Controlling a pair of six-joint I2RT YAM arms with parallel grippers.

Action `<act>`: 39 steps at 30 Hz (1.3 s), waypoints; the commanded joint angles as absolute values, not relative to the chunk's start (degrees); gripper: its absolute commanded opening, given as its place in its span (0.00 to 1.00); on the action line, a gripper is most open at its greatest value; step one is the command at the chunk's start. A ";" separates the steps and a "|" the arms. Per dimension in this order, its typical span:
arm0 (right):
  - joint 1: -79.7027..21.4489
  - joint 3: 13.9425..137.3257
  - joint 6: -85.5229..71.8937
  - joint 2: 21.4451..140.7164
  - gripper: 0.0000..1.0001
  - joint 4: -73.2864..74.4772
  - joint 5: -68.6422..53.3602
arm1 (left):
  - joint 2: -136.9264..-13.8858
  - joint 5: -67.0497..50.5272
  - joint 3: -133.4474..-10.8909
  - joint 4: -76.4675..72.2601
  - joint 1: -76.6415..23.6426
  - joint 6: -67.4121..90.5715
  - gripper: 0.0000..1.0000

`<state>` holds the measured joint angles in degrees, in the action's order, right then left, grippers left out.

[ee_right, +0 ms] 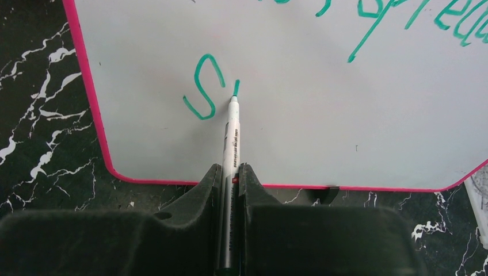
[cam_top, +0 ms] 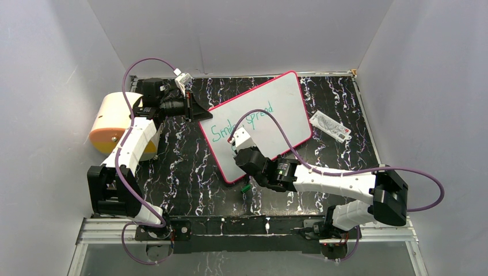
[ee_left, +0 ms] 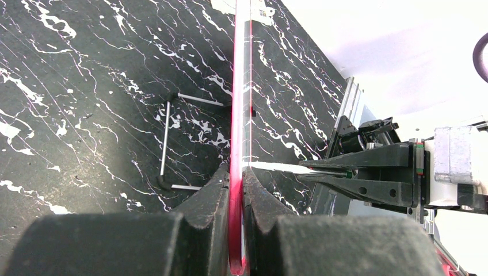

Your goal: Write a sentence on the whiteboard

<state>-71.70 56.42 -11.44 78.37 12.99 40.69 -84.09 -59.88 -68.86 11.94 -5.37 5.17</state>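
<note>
1. Two lines make up the teal-green handwritten sentence (cam_top: 241,122) (ee_right: 204,86) so far: "Smile, spread" above, and an "S" with one short stroke below.
2. It sits on the large white rectangular whiteboard (cam_top: 279,103) (ee_left: 237,115) (ee_right: 345,132) with a thin pink-red rim, which lies skewed at the middle-back of the table.
3. The right gripper (cam_top: 248,158) (ee_right: 230,172) is clenched on a slim white marker (ee_right: 233,132), whose green tip touches the board at that short stroke. Its arm reaches in low from the right.
4. The left gripper (cam_top: 198,112) (ee_left: 236,178) pinches the board's rim at its left corner, with the arm stretched forward.
5. Underneath is a black, white-veined marble-patterned tabletop (cam_top: 184,167).
6. A small white packet (cam_top: 331,126) lies just right of the board.
7. A yellow-orange cylinder (cam_top: 112,123) stands beside the left arm.
8. Plain grey walls (cam_top: 241,34) close in the scene.
</note>
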 commanded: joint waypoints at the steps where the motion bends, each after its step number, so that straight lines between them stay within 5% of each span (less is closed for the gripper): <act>1: -71.36 55.56 -12.55 78.89 0.00 14.56 38.38 | -84.46 -57.26 -66.87 14.94 -6.33 3.52 0.00; 39: -70.56 55.90 -10.14 78.52 0.00 11.82 45.46 | -84.54 -57.38 -66.91 15.07 -6.33 3.50 0.00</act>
